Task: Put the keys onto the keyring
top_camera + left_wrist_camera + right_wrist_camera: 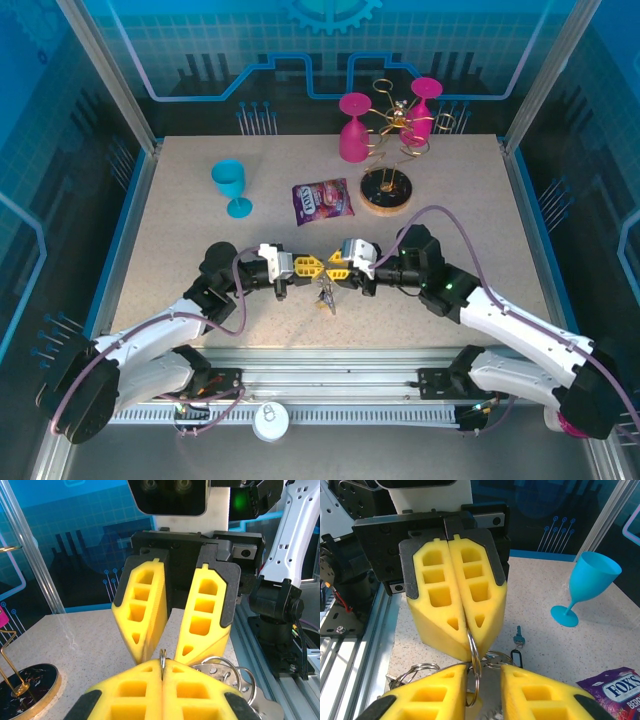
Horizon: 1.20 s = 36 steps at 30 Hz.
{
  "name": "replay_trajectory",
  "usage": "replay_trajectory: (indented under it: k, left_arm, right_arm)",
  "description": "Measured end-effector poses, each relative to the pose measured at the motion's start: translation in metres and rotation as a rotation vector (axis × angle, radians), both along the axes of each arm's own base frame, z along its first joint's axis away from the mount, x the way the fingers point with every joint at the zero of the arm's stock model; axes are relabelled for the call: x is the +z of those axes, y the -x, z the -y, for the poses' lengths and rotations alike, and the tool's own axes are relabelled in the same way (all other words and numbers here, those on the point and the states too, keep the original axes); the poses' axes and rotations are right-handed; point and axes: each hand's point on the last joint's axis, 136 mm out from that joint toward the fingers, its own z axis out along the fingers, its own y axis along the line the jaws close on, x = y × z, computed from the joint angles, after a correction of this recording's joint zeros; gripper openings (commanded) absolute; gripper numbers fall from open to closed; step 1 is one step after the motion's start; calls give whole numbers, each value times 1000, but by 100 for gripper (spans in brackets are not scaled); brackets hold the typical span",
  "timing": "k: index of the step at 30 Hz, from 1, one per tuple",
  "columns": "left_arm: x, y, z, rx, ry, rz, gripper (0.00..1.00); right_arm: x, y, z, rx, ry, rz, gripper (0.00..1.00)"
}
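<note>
My two grippers meet tip to tip over the near middle of the table. The left gripper (308, 266) (162, 669) is shut on the edge of a thin metal ring, the keyring (162, 658) (472, 645). The right gripper (338, 265) (485, 672) stands open, and the ring passes between its yellow fingers, close against the left one. A bunch of keys (326, 296) and further metal rings (227, 672) hangs just under the two tips. A small blue key (519, 639) and a black tag (515, 658) lie on the table beyond.
A blue glass (231, 186) stands at the back left and a purple snack packet (322, 199) lies at the back centre. A gold wire rack on a round base (388, 190) holds pink glasses (353, 128) at the back right. The metal rail runs along the near edge.
</note>
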Motion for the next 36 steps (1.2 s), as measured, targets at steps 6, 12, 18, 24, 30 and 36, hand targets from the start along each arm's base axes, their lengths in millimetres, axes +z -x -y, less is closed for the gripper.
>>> replay_trajectory:
  k: [6,12,18,24,30,36]
  left_arm:
    - [0,-1,-1,6,0,-1,0]
    - [-1,-9,-3,54,-8,16,27]
    - [-14,-24,-7,144,-120,31,26]
    - [-26,-30,-10,174,-213,39,23]
    - [-35,-28,-11,166,-248,16,16]
    - [-41,-27,-11,159,-272,3,4]
  right_arm:
    - [-3,0,-3,13,1,-7,0]
    - [-3,-2,-2,3,37,-19,0]
    - [-5,-11,3,-40,157,-30,0]
    - [-8,-16,-1,-42,274,-30,0]
    - [-21,-15,-7,-22,372,-36,0]
    - [-27,-16,-11,-9,447,-23,0]
